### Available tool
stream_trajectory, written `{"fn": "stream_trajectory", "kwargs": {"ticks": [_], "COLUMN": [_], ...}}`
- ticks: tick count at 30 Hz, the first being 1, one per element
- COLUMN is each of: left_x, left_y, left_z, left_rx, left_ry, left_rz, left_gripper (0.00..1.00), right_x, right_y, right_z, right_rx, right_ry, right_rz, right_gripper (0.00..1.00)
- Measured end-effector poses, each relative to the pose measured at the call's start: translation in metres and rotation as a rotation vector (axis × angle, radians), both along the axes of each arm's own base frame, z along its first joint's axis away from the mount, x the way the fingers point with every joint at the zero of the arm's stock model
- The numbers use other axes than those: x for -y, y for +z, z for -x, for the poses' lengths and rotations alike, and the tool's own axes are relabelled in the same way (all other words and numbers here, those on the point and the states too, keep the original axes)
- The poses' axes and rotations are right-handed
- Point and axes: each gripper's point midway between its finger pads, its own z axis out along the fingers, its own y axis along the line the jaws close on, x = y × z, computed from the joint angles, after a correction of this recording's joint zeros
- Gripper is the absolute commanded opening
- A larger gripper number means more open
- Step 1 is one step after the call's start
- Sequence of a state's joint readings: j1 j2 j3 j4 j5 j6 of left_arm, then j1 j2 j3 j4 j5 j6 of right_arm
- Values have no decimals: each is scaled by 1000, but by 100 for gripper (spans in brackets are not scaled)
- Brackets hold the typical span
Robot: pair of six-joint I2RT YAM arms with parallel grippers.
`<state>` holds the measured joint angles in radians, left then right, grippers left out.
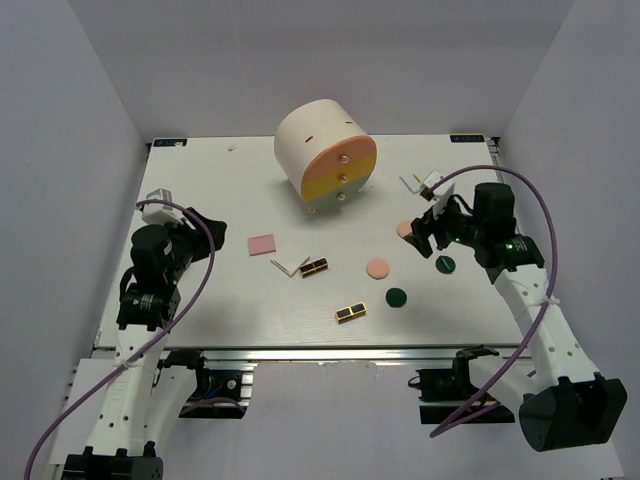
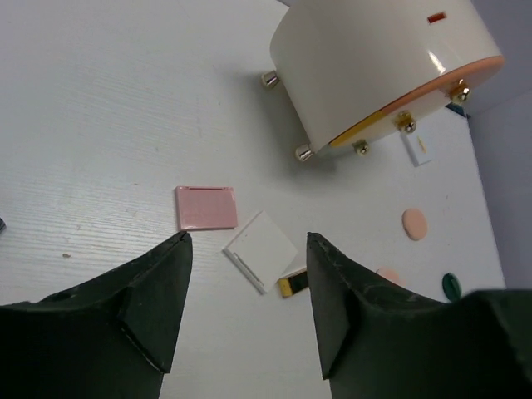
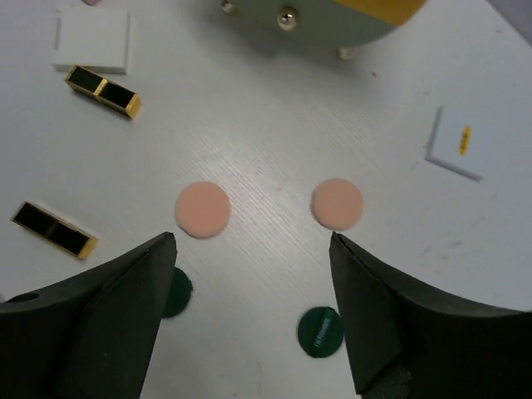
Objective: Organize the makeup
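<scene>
The makeup lies scattered on the white table (image 1: 200, 180). A pink square pad (image 1: 262, 244), a white angled card (image 1: 289, 266) and a black-and-gold palette (image 1: 315, 266) sit left of centre. A second palette (image 1: 350, 311) lies nearer the front. My left gripper (image 1: 205, 230) hangs open above the table, left of the pad (image 2: 206, 207) and card (image 2: 260, 249). My right gripper (image 3: 253, 237) is open and empty above two peach discs (image 3: 202, 209) (image 3: 337, 203) and two dark green discs (image 3: 321, 331) (image 3: 177, 291).
A big cream cylinder (image 1: 320, 150) with orange-yellow fronts stands on small feet at the back centre. Another white card (image 1: 418, 183) lies at the back right, just behind my right gripper (image 1: 425, 232). Grey walls close in the table on both sides.
</scene>
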<state>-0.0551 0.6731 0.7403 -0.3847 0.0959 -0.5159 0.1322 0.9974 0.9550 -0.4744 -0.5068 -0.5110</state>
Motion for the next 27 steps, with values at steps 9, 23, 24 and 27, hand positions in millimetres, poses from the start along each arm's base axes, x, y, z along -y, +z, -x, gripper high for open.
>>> {"fn": "stream_trajectory", "kwargs": {"ticks": [9,23,24,27], "left_x": [12,22,22,22], "left_y": [-25,-40,-41,-45], "left_z": [-9,-14,-14,-16], "left_rx": [-94,-139,-143,-159], "left_ry": [-30,-21,-20,-17], "left_rz": [70,197,199,203], "left_gripper": [81,87,87,87], "right_x": [-78,-163,-166,-172], "right_y": [-31,-4,-4,-9], "right_z": [-35,-142,-150,-170], "right_rx": [-203,-307,-310,-323], "right_ry": [-12,-195,-207,-249], "right_rz": [-92,-406,-416,-436], "right_gripper": [71,65,63,60]}}
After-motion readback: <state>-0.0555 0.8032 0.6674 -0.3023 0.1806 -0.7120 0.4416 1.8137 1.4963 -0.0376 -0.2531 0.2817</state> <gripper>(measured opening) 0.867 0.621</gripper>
